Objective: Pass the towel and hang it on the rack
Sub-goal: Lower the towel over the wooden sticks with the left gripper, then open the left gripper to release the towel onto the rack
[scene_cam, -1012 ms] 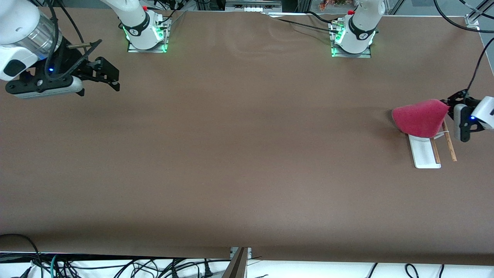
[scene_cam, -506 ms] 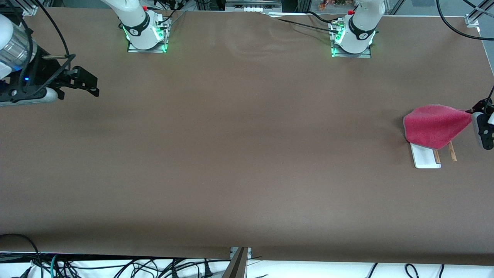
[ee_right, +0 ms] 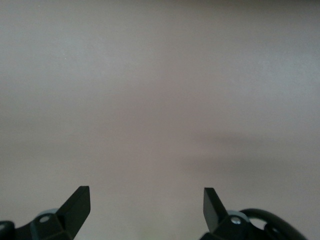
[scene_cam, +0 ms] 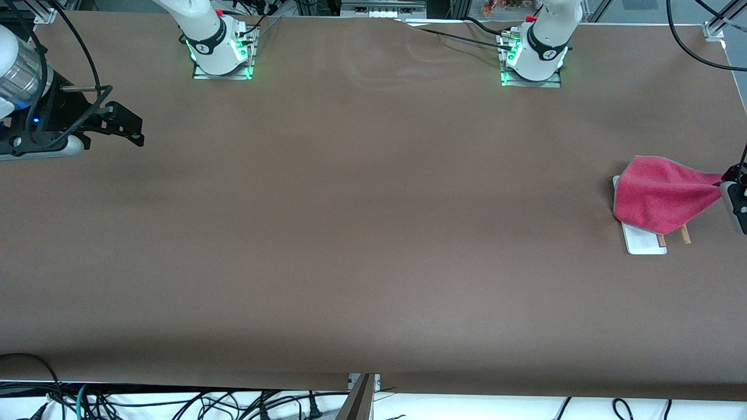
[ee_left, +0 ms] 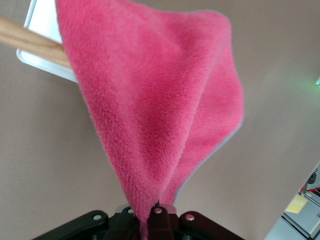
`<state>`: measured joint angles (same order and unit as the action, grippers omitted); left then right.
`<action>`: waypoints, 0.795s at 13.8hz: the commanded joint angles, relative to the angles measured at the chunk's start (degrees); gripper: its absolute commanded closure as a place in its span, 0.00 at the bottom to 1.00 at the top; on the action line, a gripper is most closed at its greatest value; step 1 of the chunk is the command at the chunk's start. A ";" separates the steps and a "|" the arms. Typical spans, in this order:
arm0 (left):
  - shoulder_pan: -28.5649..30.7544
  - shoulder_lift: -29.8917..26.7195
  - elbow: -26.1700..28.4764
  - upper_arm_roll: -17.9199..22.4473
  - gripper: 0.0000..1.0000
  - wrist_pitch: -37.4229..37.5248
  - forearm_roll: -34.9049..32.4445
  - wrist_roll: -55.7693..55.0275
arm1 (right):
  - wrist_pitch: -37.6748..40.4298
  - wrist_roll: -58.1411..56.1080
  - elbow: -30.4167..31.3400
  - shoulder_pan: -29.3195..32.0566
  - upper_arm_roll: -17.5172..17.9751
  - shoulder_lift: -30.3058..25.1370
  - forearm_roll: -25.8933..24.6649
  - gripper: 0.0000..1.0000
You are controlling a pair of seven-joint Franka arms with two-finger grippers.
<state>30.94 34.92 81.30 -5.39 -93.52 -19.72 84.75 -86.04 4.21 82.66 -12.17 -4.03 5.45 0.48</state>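
Along the counter's (scene_cam: 373, 262) near edge there is only bare brown covering, with a tangle of dark cables hanging below it. Farther in, at the left arm's end, stands the rack (scene_cam: 645, 242): a flat white base with two brown wooden rods, of which only the short near ends poke out from under the towel (scene_cam: 659, 195). The towel shows its bright pink face with a pale grey edge, spread over the rods and pulled to a point at the left tool (scene_cam: 726, 178), which is clamped on that one corner, as the left wrist view makes plain (ee_left: 150, 220). So the hand-over looks finished and the hanging is the step in hand. To my eye the cloth is draped but taut toward the tool, so the next move calls for easing the corner down past the outer rod and then letting go, gently enough that the light stand does not tip or slide. The right tool (scene_cam: 125, 122) waits over the counter's other end, its two dark fingers (ee_right: 75, 205) spread wide with nothing between them. Farthest back, both arm bases sit bolted to the counter with green lights glowing, and beyond them are frame rails and more cabling.
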 commanded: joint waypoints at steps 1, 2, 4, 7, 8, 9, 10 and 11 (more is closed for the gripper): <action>1.84 1.81 -1.41 -0.49 1.00 -1.57 -1.37 0.85 | -1.75 1.07 3.11 -0.13 0.25 -0.79 -1.00 0.00; 2.37 2.43 -1.50 -0.49 1.00 -1.66 -1.28 0.85 | -3.68 1.07 5.12 -0.05 0.25 -0.97 -0.83 0.00; 3.95 3.13 -1.41 -0.49 1.00 -4.55 -1.28 0.85 | -4.67 0.98 6.20 -0.13 0.16 -1.49 -0.74 0.00; 4.74 4.28 -1.41 -0.58 0.00 -5.44 -0.58 0.85 | -4.14 0.11 4.54 -0.13 0.25 -1.06 -0.56 0.00; 4.83 4.02 -1.41 -0.58 0.00 -5.36 -0.67 0.85 | -4.14 0.10 4.62 -0.13 0.25 -0.88 -0.65 0.00; 4.75 3.76 -1.41 -0.58 0.00 -5.27 -0.76 0.85 | -4.14 0.36 4.53 -0.05 0.25 -0.88 -0.74 0.00; 4.66 3.67 -1.50 -0.67 0.00 -5.09 -0.67 0.77 | -4.22 0.28 4.44 -0.05 0.08 -0.88 -0.65 0.00; 4.57 3.58 -1.50 -0.67 0.00 -5.00 -0.49 0.77 | -4.22 0.28 4.35 0.04 0.08 -0.88 -0.83 0.00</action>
<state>35.41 38.61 81.01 -5.52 -99.11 -19.72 84.80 -89.95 4.36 87.08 -12.19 -4.03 5.23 0.43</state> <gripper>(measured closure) 0.454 0.000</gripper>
